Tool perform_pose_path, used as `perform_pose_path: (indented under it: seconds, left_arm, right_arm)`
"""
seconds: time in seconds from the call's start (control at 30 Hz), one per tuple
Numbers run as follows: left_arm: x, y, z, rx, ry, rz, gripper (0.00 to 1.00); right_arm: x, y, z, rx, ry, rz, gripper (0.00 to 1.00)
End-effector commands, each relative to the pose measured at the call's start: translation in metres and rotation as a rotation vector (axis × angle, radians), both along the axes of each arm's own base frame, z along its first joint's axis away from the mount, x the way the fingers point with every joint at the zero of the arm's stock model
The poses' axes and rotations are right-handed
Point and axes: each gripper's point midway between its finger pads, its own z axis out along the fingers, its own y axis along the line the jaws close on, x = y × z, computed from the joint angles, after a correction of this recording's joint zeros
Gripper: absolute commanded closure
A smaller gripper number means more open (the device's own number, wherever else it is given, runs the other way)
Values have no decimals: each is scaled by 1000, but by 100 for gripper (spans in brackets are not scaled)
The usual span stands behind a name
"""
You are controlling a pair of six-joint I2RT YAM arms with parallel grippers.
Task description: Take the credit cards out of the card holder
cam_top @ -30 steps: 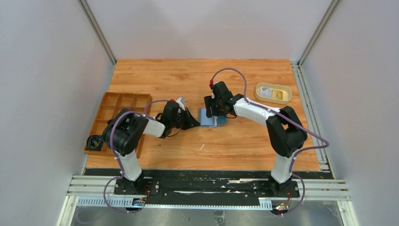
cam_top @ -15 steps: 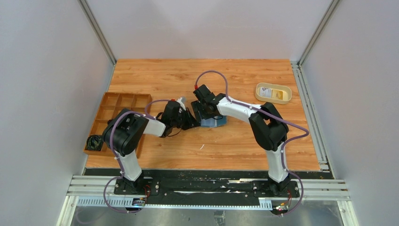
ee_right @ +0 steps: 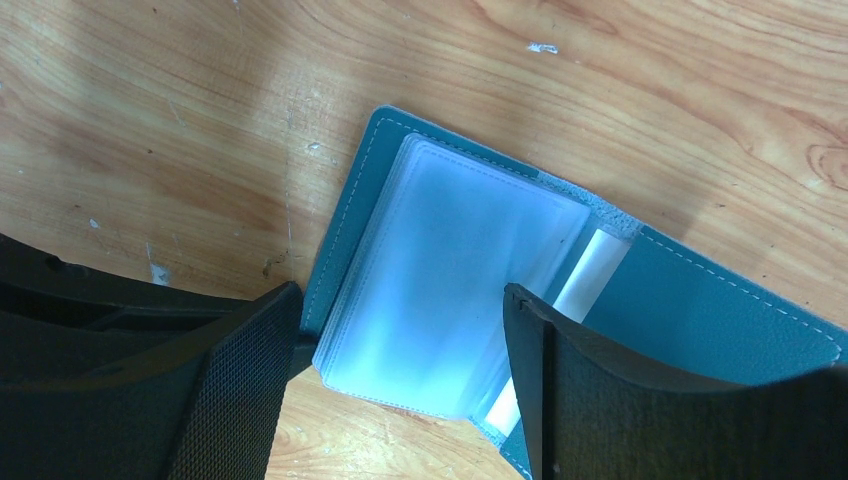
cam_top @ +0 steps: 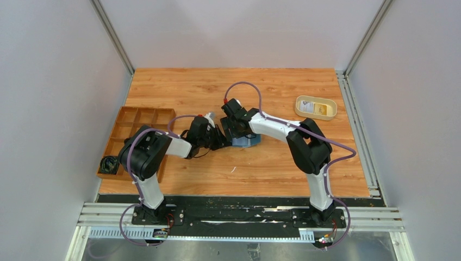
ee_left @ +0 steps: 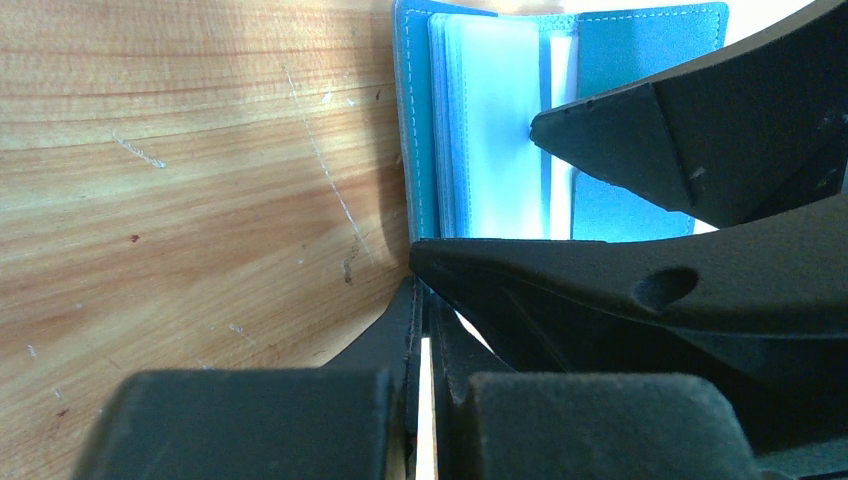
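The blue card holder (cam_top: 250, 141) lies open on the table, its clear sleeves (ee_right: 450, 290) fanned over the left cover. A white strip (ee_right: 592, 268) shows by the spine; I cannot tell if it is a card. My right gripper (ee_right: 400, 300) hangs open over the holder (ee_right: 720, 310) with the sleeves between its fingers (ee_right: 240, 390). My left gripper (ee_left: 428, 300) is shut, its tips at the near left corner of the holder (ee_left: 640, 60); a sliver of light shows between its fingers. Two credit cards (cam_top: 315, 107), one whitish and one yellow, lie in the cream dish (cam_top: 298, 103).
A brown wooden compartment tray (cam_top: 142, 116) stands at the left edge, with a black coiled thing (cam_top: 108, 164) in its near corner. The two grippers (cam_top: 227, 136) crowd together at the holder's left side. Frame rails run along the table's right edge.
The right arm shifted a little left over the holder, and its jaws opened wider. In the last half second it barely moved. The left arm stayed put.
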Motion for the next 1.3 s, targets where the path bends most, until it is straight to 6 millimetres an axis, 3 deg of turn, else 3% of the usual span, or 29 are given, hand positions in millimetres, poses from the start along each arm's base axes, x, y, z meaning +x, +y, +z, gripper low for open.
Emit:
perform_pose_path:
  seconds: [0.0, 0.67, 1.27]
  left_arm:
    - [-1, 1, -5, 35, 0, -3, 100]
    - [0, -3, -8, 30, 23, -24, 100]
    - [2, -1, -2, 49, 9, -14, 100]
  right_arm:
    - [-7, -22, -6, -90, -1, -17, 23]
    - [2, -21, 28, 58, -85, -42, 23]
    - [3, -18, -9, -25, 6, -15, 24]
